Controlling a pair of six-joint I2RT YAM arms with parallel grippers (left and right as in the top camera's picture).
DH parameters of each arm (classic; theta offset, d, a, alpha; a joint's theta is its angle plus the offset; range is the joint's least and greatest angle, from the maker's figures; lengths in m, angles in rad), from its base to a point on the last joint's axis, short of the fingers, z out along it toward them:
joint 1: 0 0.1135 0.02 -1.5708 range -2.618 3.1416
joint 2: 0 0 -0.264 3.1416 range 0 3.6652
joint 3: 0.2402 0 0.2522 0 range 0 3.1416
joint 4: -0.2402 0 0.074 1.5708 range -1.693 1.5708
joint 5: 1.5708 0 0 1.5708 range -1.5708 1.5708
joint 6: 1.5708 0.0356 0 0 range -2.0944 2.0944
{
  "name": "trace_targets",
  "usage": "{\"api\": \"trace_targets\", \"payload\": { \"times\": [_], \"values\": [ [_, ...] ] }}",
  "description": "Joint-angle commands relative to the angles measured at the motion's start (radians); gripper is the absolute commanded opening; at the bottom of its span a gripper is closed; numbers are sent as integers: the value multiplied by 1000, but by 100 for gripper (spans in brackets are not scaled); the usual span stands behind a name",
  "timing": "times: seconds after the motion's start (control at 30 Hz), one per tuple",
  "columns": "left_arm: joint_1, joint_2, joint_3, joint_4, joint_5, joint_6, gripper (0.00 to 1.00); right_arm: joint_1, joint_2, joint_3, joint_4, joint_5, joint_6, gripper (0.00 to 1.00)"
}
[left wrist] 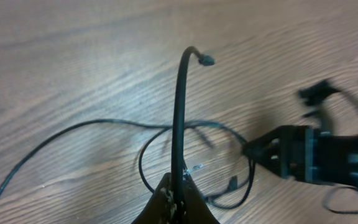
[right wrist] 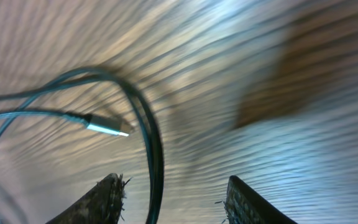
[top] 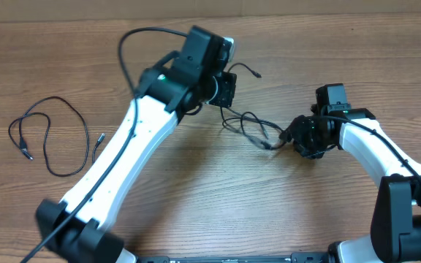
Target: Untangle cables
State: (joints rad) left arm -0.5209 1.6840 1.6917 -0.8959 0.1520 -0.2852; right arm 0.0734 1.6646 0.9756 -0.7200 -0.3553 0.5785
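A bunch of thin black cables (top: pixel 251 128) lies looped at the table's middle, between my two grippers. My left gripper (top: pixel 227 91) is shut on one cable (left wrist: pixel 179 124), which rises from the fingers (left wrist: pixel 178 190) to a small plug end (left wrist: pixel 207 60). Loops of cable (left wrist: pixel 229 134) lie on the wood beyond. My right gripper (top: pixel 287 136) is at the right edge of the bunch, also seen in the left wrist view (left wrist: pixel 272 152). Its fingers (right wrist: pixel 173 190) are open, with a cable (right wrist: pixel 155 168) passing between them, untouched. A silver-tipped plug (right wrist: pixel 107 126) lies near.
A separate black cable (top: pixel 50 135) lies spread in a long loop at the left of the wooden table (top: pixel 218 190). The left arm's white link (top: pixel 123 161) crosses the table diagonally. The right arm (top: pixel 386 153) comes in from the lower right.
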Motion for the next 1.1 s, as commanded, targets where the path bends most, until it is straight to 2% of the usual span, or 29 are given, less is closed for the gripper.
{"api": "trace_targets", "payload": {
  "times": [0.0,0.1,0.2,0.23,0.33,0.63,0.87,0.97,1.03,1.07],
  "values": [
    [5,-64,28,-5,37,15,4,5,-17,-5,13,-127,-38,52],
    [5,-83,28,-13,49,15,4,5,-17,-5,12,-128,-37,46],
    [5,-87,28,-17,60,15,4,5,-17,-7,12,-113,-24,29],
    [5,-88,28,-20,61,15,4,5,-17,-8,12,-105,-19,27],
    [5,-88,28,-29,67,15,4,5,-17,-8,5,-62,28,22],
    [5,-103,28,-41,74,16,4,5,-17,-8,-13,36,47,4],
    [19,-137,28,-38,73,16,4,5,-17,-8,-19,111,47,4],
    [31,-157,28,-31,74,16,4,5,-17,-8,-18,84,50,4],
    [41,-169,28,-27,68,16,4,5,-17,-8,-18,6,49,14],
    [48,-174,28,-27,51,16,4,5,-17,-8,-17,-39,49,25]
  ]
}}
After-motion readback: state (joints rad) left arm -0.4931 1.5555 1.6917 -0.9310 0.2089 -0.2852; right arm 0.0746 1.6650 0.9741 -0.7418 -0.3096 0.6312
